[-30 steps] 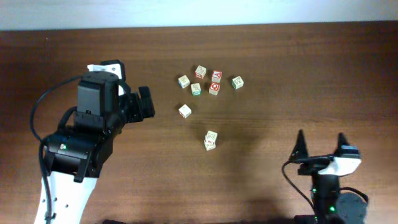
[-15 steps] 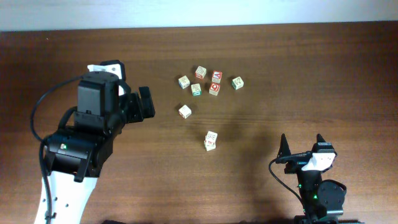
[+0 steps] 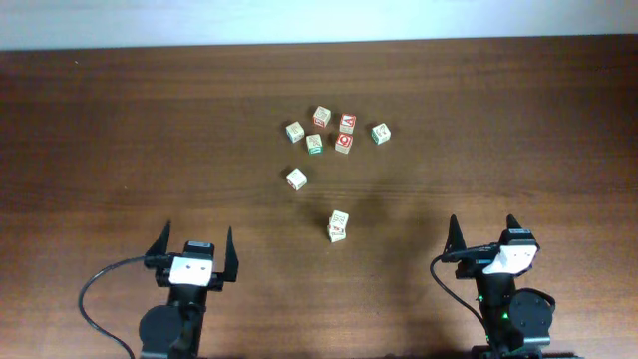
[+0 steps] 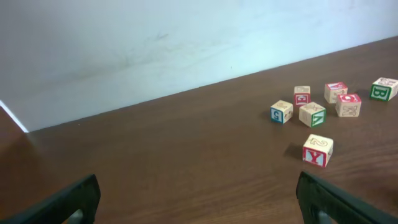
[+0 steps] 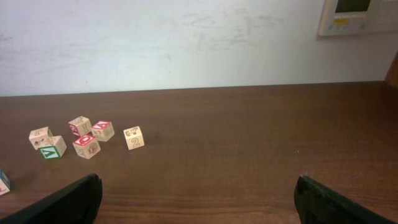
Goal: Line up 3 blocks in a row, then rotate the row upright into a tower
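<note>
Left fingers (image 3: 161,244) wide; right fingers (image 3: 454,237) wide

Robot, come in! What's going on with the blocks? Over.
Left tool open, empty. Right tool open, empty. Blocks loose on table, none held. Nothing in the way.

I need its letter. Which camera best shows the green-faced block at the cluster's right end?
Left wrist: the green-faced block shows its white letter there. Overhead gives only its small top; right wrist, pale sides.
</note>
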### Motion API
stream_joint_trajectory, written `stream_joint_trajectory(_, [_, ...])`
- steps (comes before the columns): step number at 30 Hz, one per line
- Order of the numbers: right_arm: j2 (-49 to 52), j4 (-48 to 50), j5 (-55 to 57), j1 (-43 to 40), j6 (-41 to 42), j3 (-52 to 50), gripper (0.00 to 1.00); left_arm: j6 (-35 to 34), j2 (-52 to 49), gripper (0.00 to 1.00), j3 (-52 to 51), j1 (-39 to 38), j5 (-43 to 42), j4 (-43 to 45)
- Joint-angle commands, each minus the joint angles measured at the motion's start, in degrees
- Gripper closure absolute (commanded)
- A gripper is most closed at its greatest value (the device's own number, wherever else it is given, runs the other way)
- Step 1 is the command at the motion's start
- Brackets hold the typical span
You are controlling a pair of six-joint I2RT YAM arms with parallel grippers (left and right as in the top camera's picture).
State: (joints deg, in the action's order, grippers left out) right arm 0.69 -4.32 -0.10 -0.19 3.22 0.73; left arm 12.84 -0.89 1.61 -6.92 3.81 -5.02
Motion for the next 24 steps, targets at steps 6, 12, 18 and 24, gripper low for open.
stream_joint_trajectory(6, [-0.4,-0.2,-0.1,-0.2,0.2,-0.4,0.01,1.4,0.6,0.01,-1.0,0.3,-0.6,0.5])
stream_joint_trajectory(12, [-0.4,-0.2,-0.2,-0.2,0.2,-0.4,0.01,1.4,0.6,0.01,-1.0,0.3,-0.6,0.5])
stream_joint_trajectory(18, [-0.4,-0.2,-0.1,-0.2,0.2,-0.4,0.01,1.4,0.6,0.01,-1.0,0.3,-0.6,0.5])
stream_joint_trajectory(24, [-0.4,-0.2,-0.2,-0.2,0.2,-0.4,0.01,1.4,0.6,0.01,-1.0,0.3,-0.6,0.5])
